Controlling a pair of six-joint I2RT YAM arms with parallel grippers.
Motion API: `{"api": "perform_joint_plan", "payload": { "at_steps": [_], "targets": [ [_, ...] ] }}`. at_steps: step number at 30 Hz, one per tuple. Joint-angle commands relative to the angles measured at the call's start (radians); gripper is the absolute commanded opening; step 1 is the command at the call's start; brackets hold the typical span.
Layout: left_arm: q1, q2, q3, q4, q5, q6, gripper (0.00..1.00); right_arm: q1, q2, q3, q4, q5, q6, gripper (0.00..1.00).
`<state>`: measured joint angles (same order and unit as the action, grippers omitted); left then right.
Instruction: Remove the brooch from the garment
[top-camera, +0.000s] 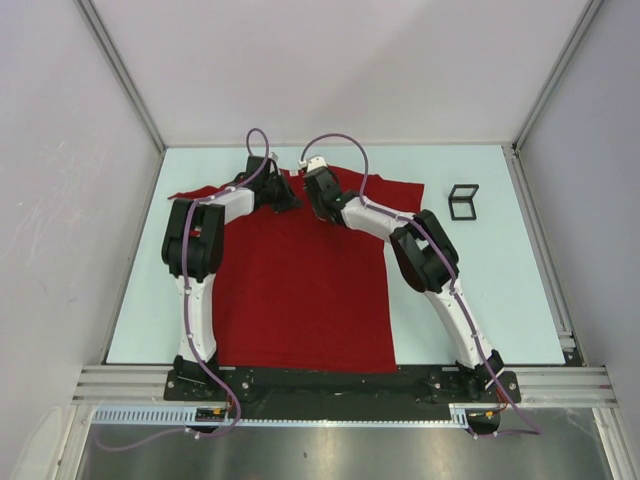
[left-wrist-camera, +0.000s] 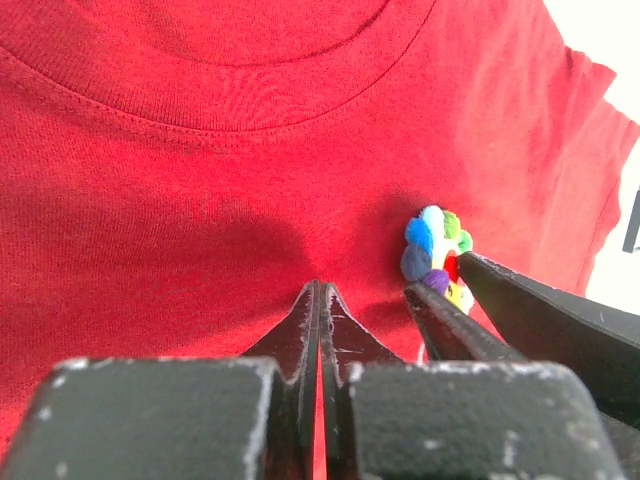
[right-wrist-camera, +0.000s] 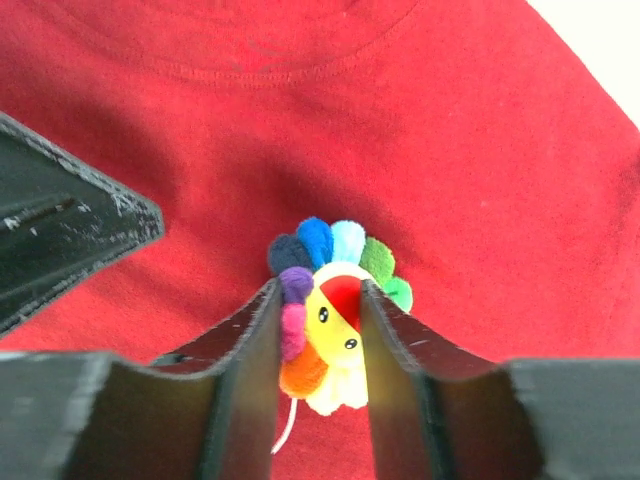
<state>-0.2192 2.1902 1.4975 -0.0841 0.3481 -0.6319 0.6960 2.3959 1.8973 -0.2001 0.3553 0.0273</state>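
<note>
The dark-red garment (top-camera: 300, 290) lies flat on the table, neck at the far side. The brooch (right-wrist-camera: 335, 300) is a rainbow-petalled flower with a yellow face, on the chest just below the collar. It also shows in the left wrist view (left-wrist-camera: 435, 245). My right gripper (right-wrist-camera: 318, 287) is closing on the brooch, one finger on each side. My left gripper (left-wrist-camera: 320, 288) is shut, its tips down on the shirt fabric just left of the brooch, with a thin red sliver between them. In the top view both grippers (top-camera: 283, 192) (top-camera: 322, 205) meet at the collar and hide the brooch.
A small black open frame (top-camera: 463, 200) stands on the pale table (top-camera: 480, 290) to the right of the shirt. The left gripper's finger (right-wrist-camera: 80, 230) sits close on the left of the brooch. Grey walls enclose the table.
</note>
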Motion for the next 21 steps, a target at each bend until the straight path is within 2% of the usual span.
{"api": "perform_joint_plan", "payload": {
  "at_steps": [1, 2, 4, 5, 9, 14, 21],
  "targets": [
    [0.006, -0.006, -0.006, 0.032, 0.023, -0.018, 0.0, -0.018, -0.021, 0.016, 0.005, -0.002, 0.036, 0.33],
    [0.006, -0.007, -0.009, 0.032, 0.022, -0.018, 0.0, -0.027, -0.021, 0.016, 0.007, -0.021, 0.045, 0.25],
    [0.006, -0.013, -0.019, 0.052, 0.026, -0.018, 0.0, -0.035, -0.024, 0.013, 0.008, -0.047, 0.062, 0.2],
    [0.006, -0.021, -0.023, 0.063, 0.038, -0.02, 0.01, -0.038, -0.027, 0.008, 0.01, -0.052, 0.075, 0.12],
    [0.001, -0.023, -0.037, 0.13, 0.089, -0.026, 0.0, -0.05, -0.061, -0.033, 0.05, -0.065, 0.097, 0.0],
    [-0.009, -0.01, -0.031, 0.159, 0.138, -0.031, 0.0, -0.085, -0.083, -0.072, 0.083, -0.17, 0.152, 0.0],
    [-0.019, -0.009, -0.033, 0.185, 0.164, -0.037, 0.06, -0.138, -0.109, -0.11, 0.125, -0.343, 0.213, 0.0]
  ]
}}
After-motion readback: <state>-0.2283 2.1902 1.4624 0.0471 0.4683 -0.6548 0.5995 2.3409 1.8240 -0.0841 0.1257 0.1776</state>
